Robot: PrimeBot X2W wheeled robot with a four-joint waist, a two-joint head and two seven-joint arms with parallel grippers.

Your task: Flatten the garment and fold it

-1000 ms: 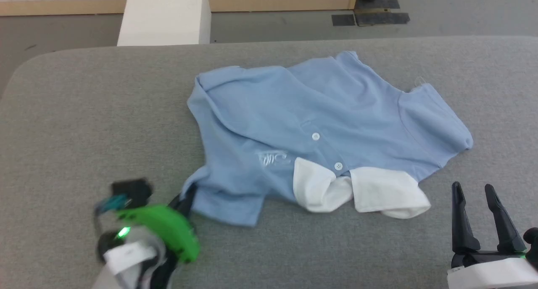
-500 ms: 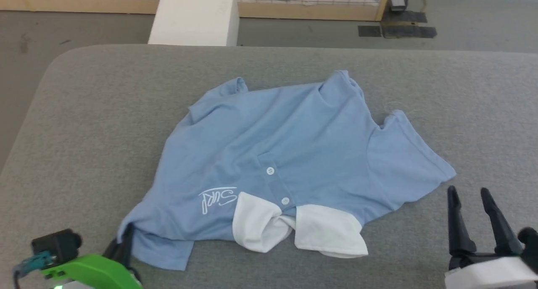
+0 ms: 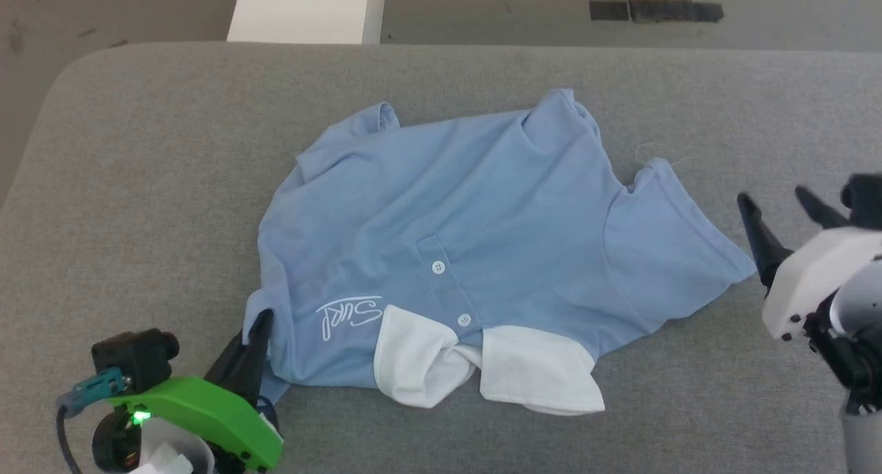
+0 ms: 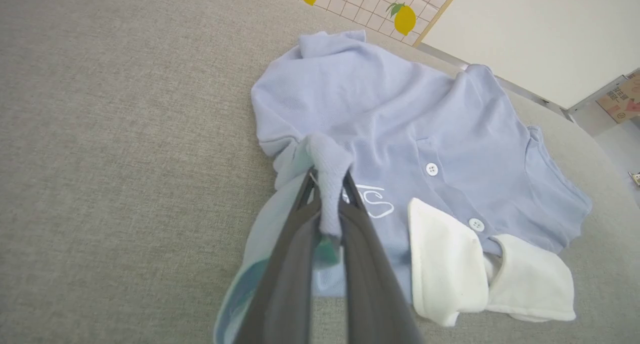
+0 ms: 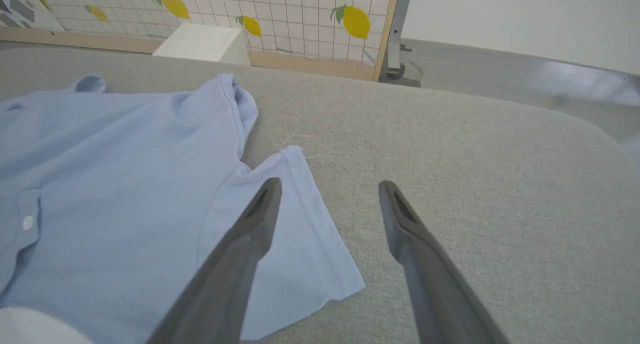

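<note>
The shirt [image 3: 482, 212] lies front side up near the middle of the grey cloth-covered table [image 3: 138, 184]. Its white collar [image 3: 537, 377] points toward the robot and its rumpled lower edge toward the far side. Two buttons [image 3: 437, 267] and the white script logo [image 3: 348, 315] are exposed. The left gripper [image 4: 327, 184] has its jaws closed on a bunched fold of the shirt at the near left corner, just beside the logo. In the left wrist view the fold stands up between the fingers and loose cloth drapes around them. The right gripper [image 5: 330, 185] has its jaws wide apart and holds nothing. It is positioned at the outer edge of the sleeve [image 3: 675, 253] on the robot's right, with one finger over the sleeve and the other over bare table. It is not touching the cloth. A white block [image 3: 303, 12] stands beyond the table's far edge.
</note>
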